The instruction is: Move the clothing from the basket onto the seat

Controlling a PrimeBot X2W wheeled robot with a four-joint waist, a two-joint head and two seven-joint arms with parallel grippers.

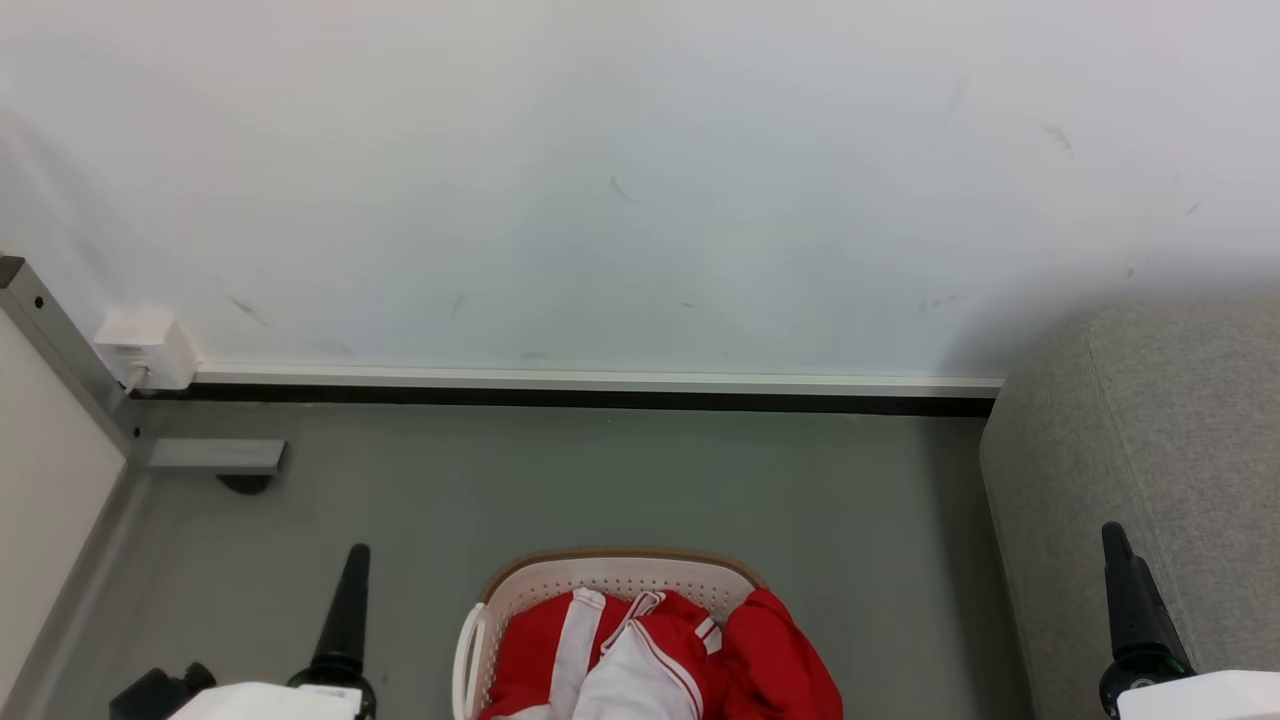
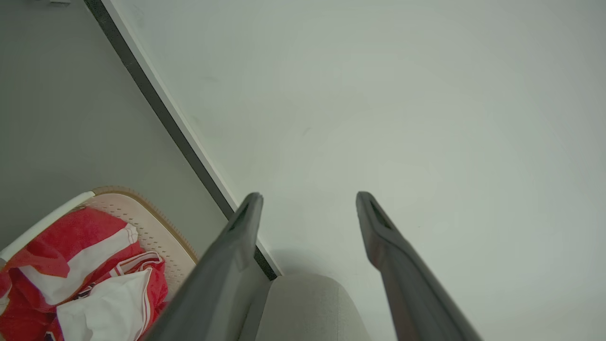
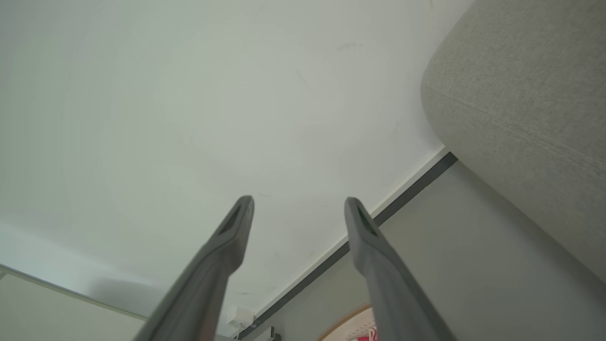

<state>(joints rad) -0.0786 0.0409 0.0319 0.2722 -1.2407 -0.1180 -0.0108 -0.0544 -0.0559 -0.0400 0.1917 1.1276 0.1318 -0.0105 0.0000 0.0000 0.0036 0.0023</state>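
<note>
Nearest us, our left gripper (image 2: pixel 307 196) and right gripper (image 3: pixel 298 201) hang with fingers spread wide, grasping nothing. Between them the red-and-white clothing (image 1: pixel 650 650) lies heaped in the basket (image 1: pixel 620 572); the grey seat (image 1: pixel 1150 430) stands apart to its right, before the white wall (image 1: pixel 600 200)

ahead of me stands a pale white wall (image 1: pixel 640 180), flecked with faint dark scuffs. along its foot runs a white skirting strip (image 1: pixel 600 380) over a dark band, and below that the floor (image 1: pixel 620 480) is smooth, dull grey. in the left corner a small white box (image 1: pixel 147 350) sits on the wall beside a slanting grey metal post (image 1: pixel 60 350) that edges a cream panel (image 1: pixel 40 500). a short grey bar (image 1: pixel 215 456) juts from the post's base. on my right the seat (image 1: pixel 1150 450), light grey woven fabric, stands by the wall and throws a soft shadow on it. the light is even.
</note>
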